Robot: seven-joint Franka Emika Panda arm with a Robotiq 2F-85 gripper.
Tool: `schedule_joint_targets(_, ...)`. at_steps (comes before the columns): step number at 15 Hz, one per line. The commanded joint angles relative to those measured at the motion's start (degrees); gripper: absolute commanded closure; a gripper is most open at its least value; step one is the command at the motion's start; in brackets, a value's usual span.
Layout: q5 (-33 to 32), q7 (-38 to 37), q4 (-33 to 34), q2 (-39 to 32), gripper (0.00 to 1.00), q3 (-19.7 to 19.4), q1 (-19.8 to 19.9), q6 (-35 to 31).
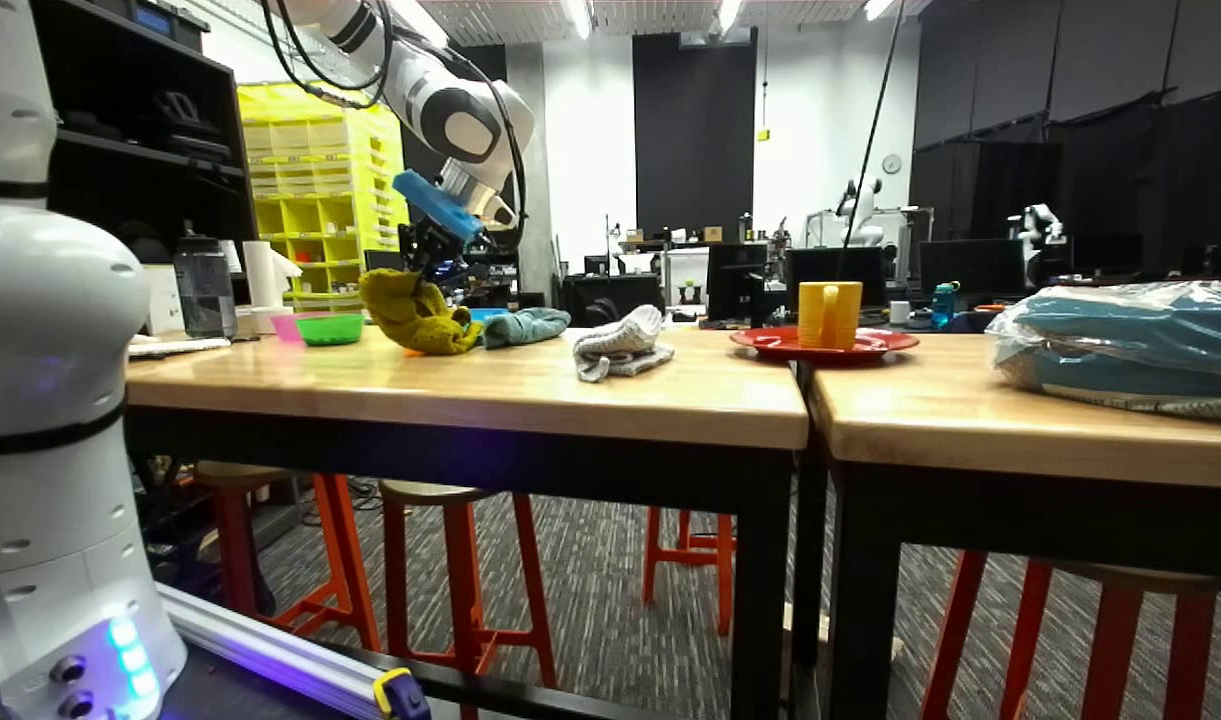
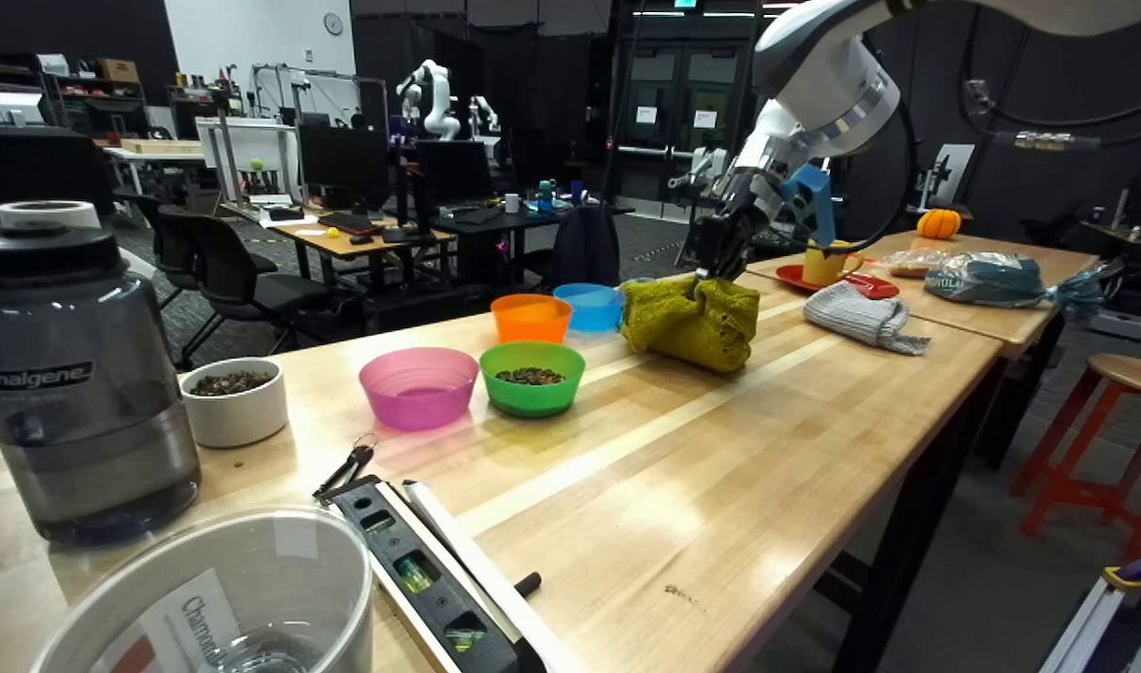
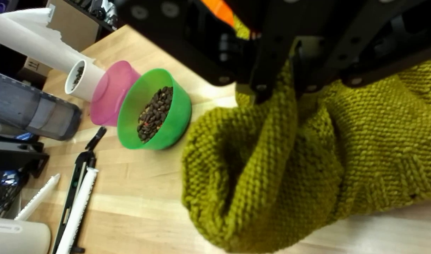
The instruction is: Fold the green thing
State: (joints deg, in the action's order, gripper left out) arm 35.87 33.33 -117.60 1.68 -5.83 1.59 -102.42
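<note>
The green thing is a mustard-green knitted cloth (image 1: pixel 420 318), bunched up on the wooden table. It also shows in an exterior view (image 2: pixel 687 322) and fills the right part of the wrist view (image 3: pixel 307 155). My gripper (image 3: pixel 280 90) comes in from the top of the wrist view. Its fingers are closed on a raised ridge of the cloth, which runs up between them. In both exterior views the gripper (image 1: pixel 427 268) stands tilted over the cloth, with its fingertips in the fabric. The cloth's lower side rests on or close to the table; which one I cannot tell.
A green bowl (image 2: pixel 533 404) with dark bits, a pink bowl (image 2: pixel 419 397), an orange bowl (image 2: pixel 531 322) and a blue bowl (image 2: pixel 591 310) stand beside the cloth. A blue-grey cloth (image 1: pixel 526 327) and a grey cloth (image 1: pixel 618 345) lie nearby. A red plate (image 1: pixel 770 343) holds a yellow mug (image 1: pixel 830 315).
</note>
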Motion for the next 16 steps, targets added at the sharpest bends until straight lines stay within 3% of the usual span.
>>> schedule_joint_targets(1, -0.75, -2.43, -0.86, 0.12, 0.97, 0.21, 1.37, -2.73)
schedule_joint_targets(11, -6.74, -9.39, -4.52, 0.99, 0.97, -0.84, 3.77, -11.27)
schedule_joint_targets(12, -8.07, -10.58, -4.97, 1.22, 0.63, -0.86, 3.82, -12.39)
schedule_joint_targets(14, -10.91, -12.86, -5.84, 1.94, 0.58, -0.72, 3.74, -14.78)
schedule_joint_targets(16, -13.56, -14.49, -6.78, 3.39, 0.46, -0.39, 3.43, -17.33)
